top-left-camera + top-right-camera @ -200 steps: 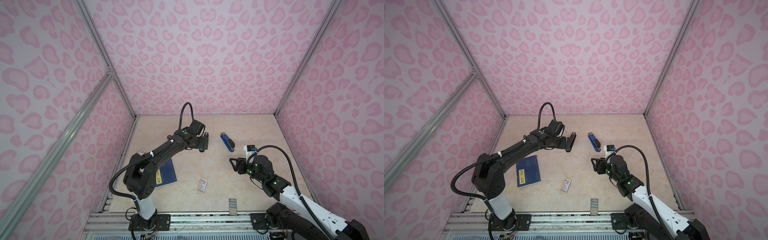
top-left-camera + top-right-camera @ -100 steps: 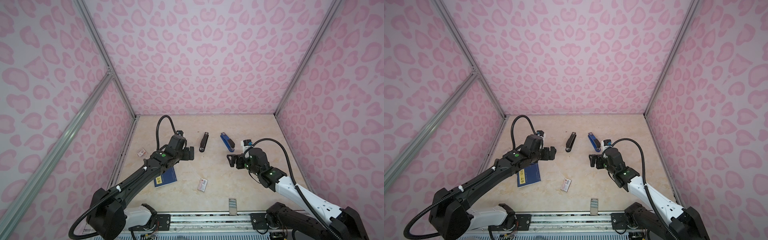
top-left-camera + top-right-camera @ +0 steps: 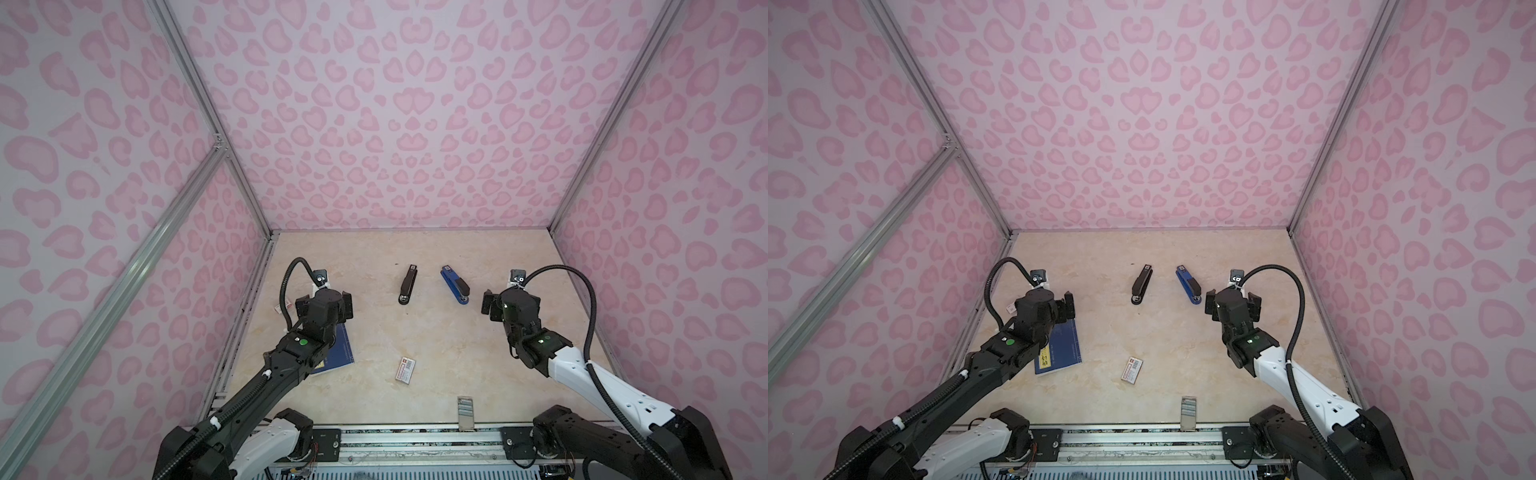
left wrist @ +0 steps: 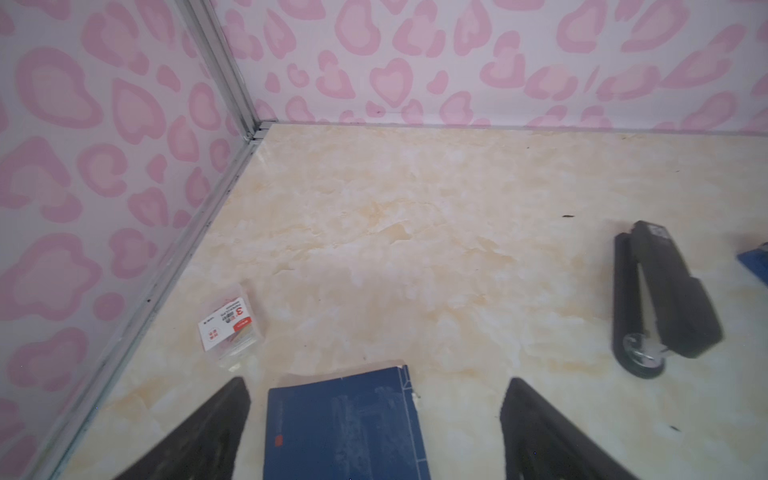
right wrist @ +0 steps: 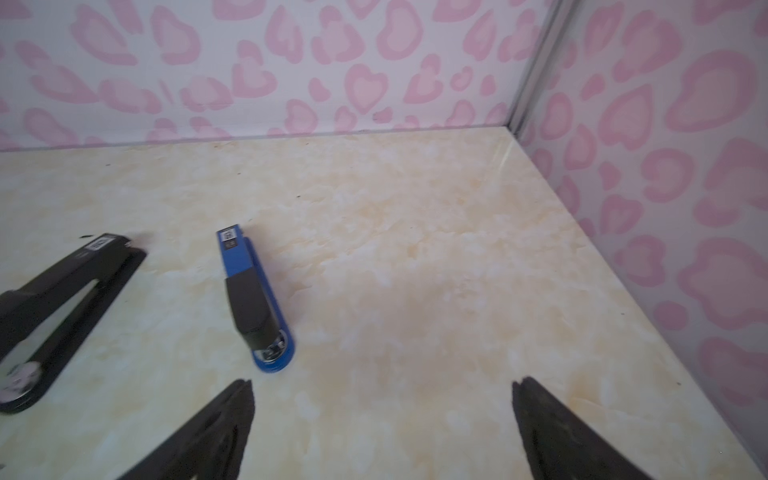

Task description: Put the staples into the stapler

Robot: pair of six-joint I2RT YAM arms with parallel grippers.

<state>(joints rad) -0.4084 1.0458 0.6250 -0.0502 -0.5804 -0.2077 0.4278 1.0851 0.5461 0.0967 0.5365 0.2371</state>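
Observation:
Two staplers lie side by side at mid-table: a black stapler (image 3: 407,284) (image 3: 1142,284) (image 4: 660,299) (image 5: 62,299) and a blue stapler (image 3: 455,284) (image 3: 1188,284) (image 5: 253,299). The staples (image 3: 465,411) (image 3: 1188,410), a small silvery strip block, rest at the table's front edge. My left gripper (image 3: 324,309) (image 3: 1044,309) (image 4: 378,386) hangs open and empty to the left of the black stapler, over a blue notebook. To the right of the blue stapler, my right gripper (image 3: 512,306) (image 3: 1232,306) (image 5: 383,385) is open with bare table between its fingers.
The blue notebook (image 3: 338,353) (image 3: 1061,353) (image 4: 345,428) lies partly under my left arm. A white-and-red barcoded box (image 3: 406,369) (image 3: 1132,370) sits in front of the staplers. A small clear box (image 3: 284,307) (image 4: 230,328) lies by the left wall. Pink walls enclose three sides.
My left arm has pulled back from the black stapler to the left, leaving it on the table. My right gripper has opened wider and shifted right, away from the blue stapler.

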